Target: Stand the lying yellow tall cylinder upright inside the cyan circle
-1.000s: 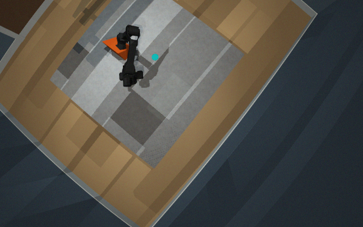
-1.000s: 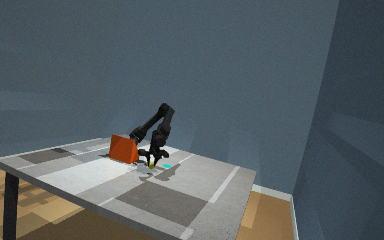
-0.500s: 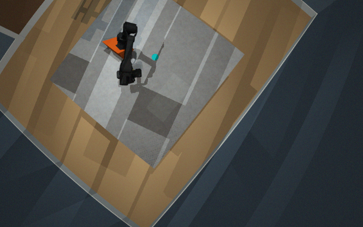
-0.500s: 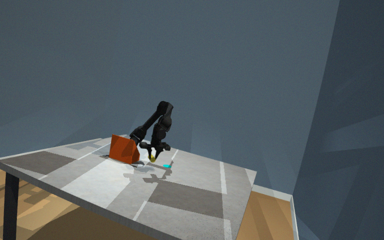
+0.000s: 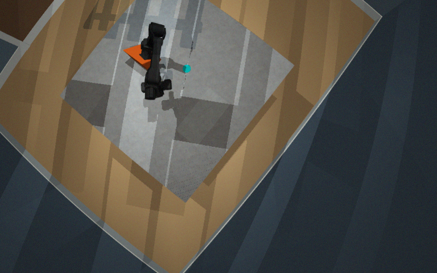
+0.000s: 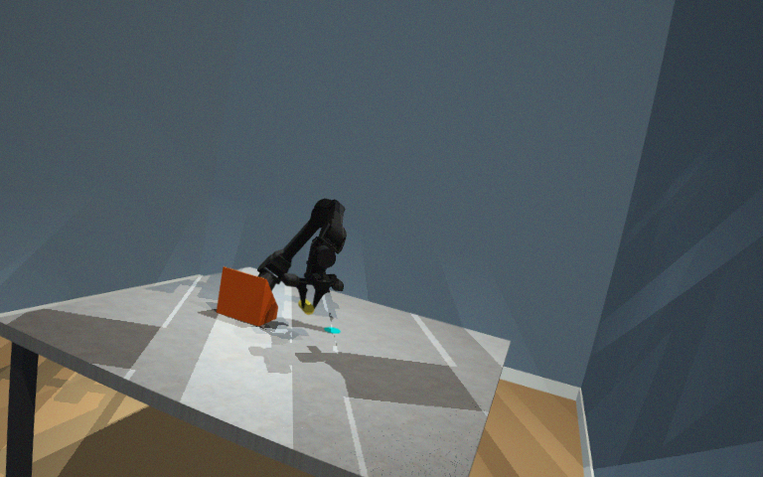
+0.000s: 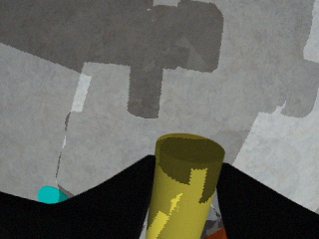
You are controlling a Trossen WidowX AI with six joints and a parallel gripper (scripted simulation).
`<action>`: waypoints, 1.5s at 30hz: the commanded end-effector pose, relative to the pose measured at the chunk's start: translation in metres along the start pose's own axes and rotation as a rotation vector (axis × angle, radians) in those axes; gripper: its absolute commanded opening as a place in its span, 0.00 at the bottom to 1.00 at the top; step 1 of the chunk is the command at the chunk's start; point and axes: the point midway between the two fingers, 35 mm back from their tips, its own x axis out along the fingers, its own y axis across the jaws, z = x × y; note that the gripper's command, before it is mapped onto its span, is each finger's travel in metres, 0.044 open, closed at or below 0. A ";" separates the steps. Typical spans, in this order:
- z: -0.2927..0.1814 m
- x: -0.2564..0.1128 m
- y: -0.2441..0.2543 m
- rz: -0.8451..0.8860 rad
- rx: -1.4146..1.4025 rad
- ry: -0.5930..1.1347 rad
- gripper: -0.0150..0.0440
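The yellow tall cylinder is between the two black fingers of my gripper, which is shut on it. In the exterior view it hangs above the table, with one end showing; its exact tilt is hard to tell. In the wrist view its end face points up the picture and its lower part is cut off by the frame. The cyan circle lies flat on the table, to the right of the gripper in the exterior view. In the top view the arm hides the cylinder and fingertips.
An orange wedge-shaped block stands by the arm's base, left of the gripper. The grey table carries hard-edged shadows and light stripes. Its edges drop to a wooden floor.
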 end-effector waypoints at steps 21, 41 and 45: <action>-0.039 -0.014 0.070 -0.007 -0.123 -0.015 0.43; -0.084 -0.019 0.118 -0.004 -0.231 -0.014 0.43; -0.094 -0.019 0.127 -0.002 -0.253 -0.012 0.43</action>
